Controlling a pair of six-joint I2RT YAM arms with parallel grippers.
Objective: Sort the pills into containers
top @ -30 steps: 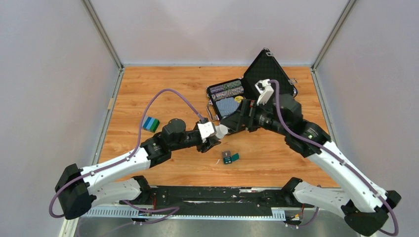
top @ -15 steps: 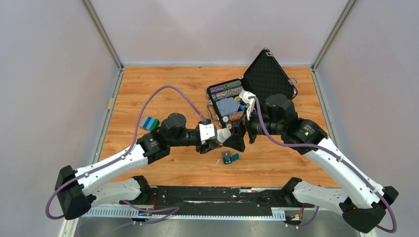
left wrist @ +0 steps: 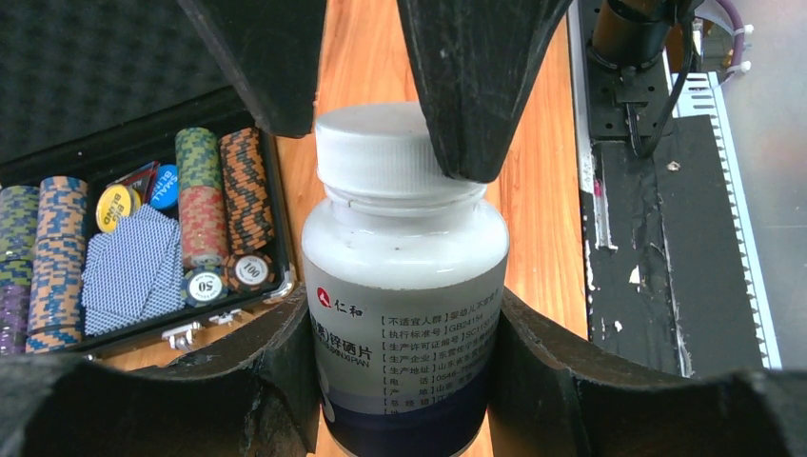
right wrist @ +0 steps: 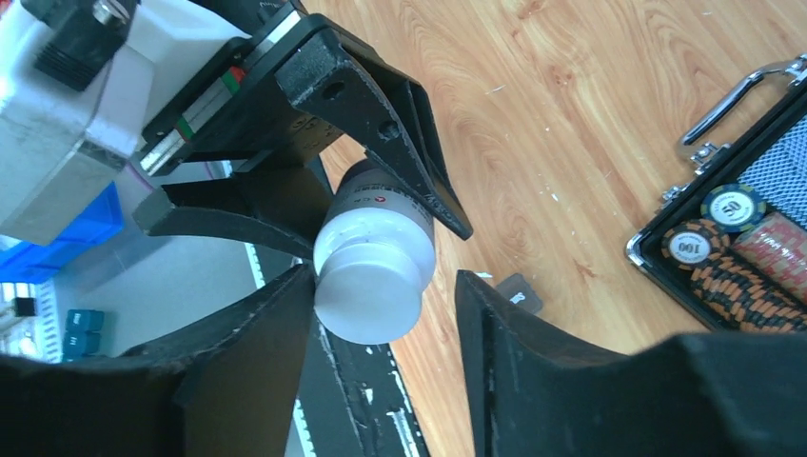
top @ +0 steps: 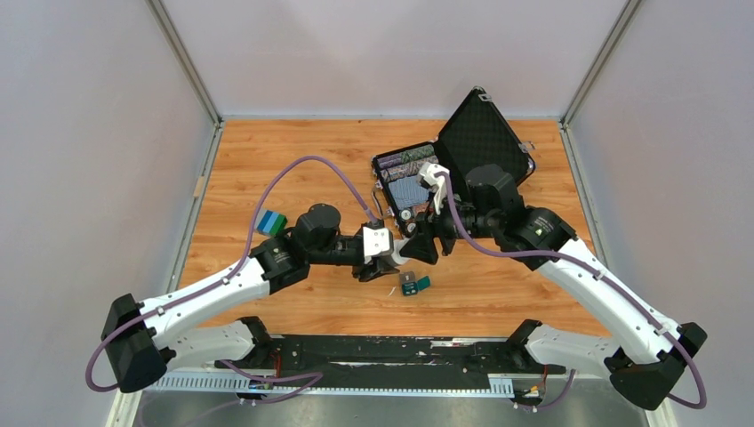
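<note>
L gripper (left wrist: 404, 328) is pinching the white pill bottle (left wrist: 404, 276) round its lower body. Both fingers are pressing on the label sides, holding it up off the table (top: 293, 160) near the middle. Bottle's long axis is lying close to horizontal, in line w/ the L gripper's reach. Its white cap (right wrist: 373, 286) is pointing away from the L wrist, toward the R arm and the black chip case (top: 485, 133).

R gripper (right wrist: 385, 286) is straddling the cap w/ jaws parted: one finger is touching the cap's side, the other is standing just off it w/ a gap showing.

Teal box (top: 414, 284) is lying on the table just nearside of the two grippers, lid open, grey part beside teal part, apart from the bottle.

Chip case is sitting open behind, lid tilted up, poker chips (left wrist: 205, 214) stacked in rows inside.
</note>
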